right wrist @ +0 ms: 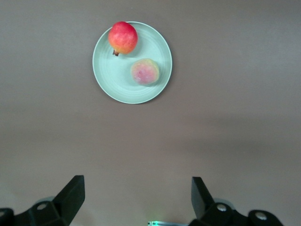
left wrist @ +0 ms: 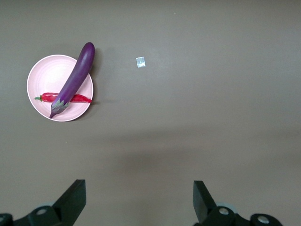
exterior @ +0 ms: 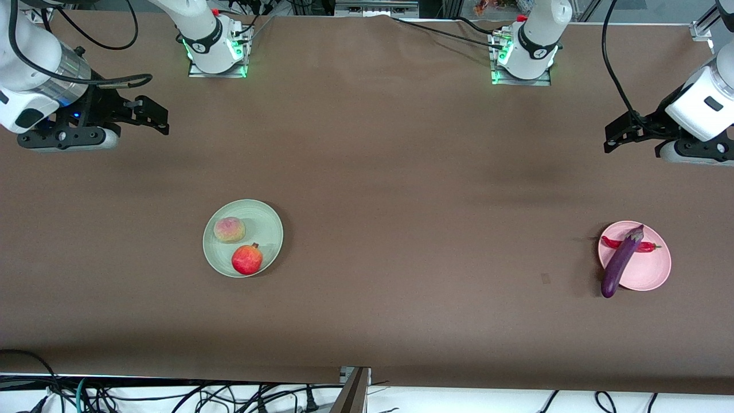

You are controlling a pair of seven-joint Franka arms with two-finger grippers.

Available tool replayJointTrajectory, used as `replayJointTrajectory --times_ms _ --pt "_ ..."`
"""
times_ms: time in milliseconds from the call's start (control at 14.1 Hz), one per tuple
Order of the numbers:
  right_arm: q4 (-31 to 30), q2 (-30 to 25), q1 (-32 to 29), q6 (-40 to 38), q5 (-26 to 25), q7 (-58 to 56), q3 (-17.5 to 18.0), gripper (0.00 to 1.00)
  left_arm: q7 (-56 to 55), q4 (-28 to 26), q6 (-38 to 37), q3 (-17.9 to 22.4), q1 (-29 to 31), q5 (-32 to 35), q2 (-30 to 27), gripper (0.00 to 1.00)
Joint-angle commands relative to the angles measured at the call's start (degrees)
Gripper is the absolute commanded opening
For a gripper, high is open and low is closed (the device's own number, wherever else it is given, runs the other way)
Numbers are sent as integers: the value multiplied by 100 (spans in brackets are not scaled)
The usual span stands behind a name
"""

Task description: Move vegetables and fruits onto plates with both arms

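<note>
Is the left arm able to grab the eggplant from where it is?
Probably yes. The left tool hangs open over bare table, and nothing stands between it and the eggplant, which lies across the chili on the pink plate.

No words to read here

I can't find any letters, numbers or brand names on anything. Each arm base has a small dark mark on its black ring, but it is too tiny to read. A little pale tag on the table looks blank.
</note>
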Motion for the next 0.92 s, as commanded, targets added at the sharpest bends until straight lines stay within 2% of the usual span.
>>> replayJointTrajectory --times_ms 0,852 --pt "-166 -137 -214 117 -137 -148 211 100 -15 140 -97 0 -33 82 33 100" --pt "132 -5 -214 99 -146 -121 211 100 -15 140 -133 0 -33 74 42 100"
